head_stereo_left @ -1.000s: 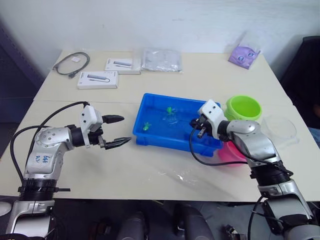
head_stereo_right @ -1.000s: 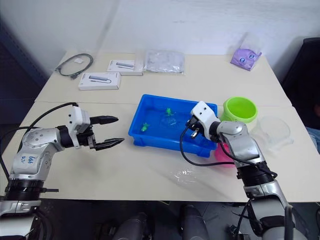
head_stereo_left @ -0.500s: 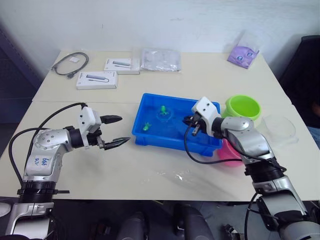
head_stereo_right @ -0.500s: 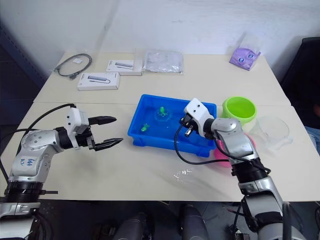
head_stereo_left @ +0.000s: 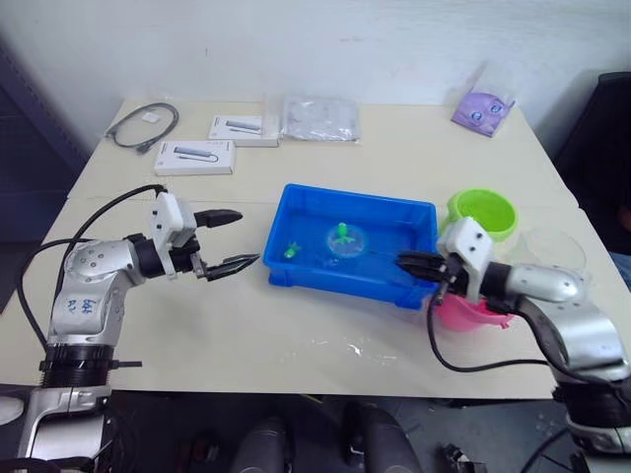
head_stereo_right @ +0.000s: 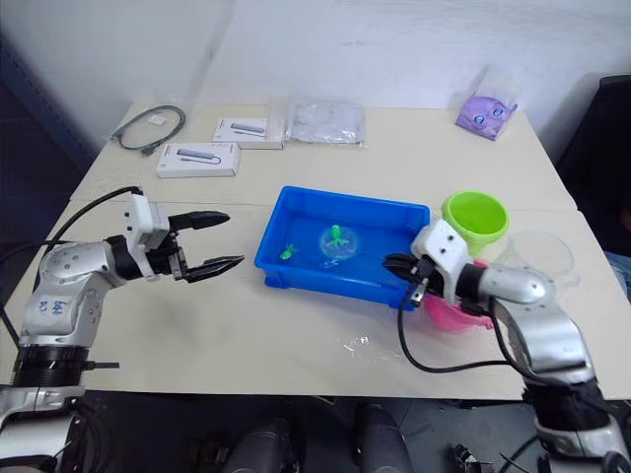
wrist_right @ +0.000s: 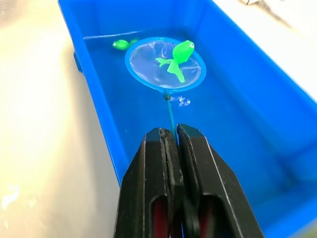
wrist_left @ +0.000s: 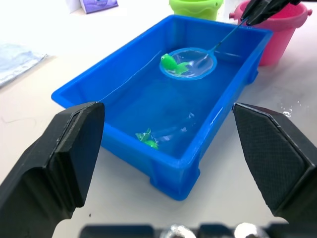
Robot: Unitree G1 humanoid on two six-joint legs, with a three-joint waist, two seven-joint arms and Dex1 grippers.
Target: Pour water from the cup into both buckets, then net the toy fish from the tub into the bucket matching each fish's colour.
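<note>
The blue tub holds water in the table's middle. My right gripper is at the tub's near right corner, shut on the net's thin handle. The net lies level over the water with a green toy fish in its hoop. A second green fish floats by the tub's left end. The green bucket and the pink bucket stand right of the tub, with the clear cup beyond them. My left gripper is open left of the tub, holding nothing.
Two white boxes, a coiled cable, a clear plastic bag and a purple pouch lie along the table's back. Spilled water glistens near the front edge.
My right arm has drawn back toward the tub's near right corner, the net with the green fish staying near the tub's middle. The left gripper has stayed put.
</note>
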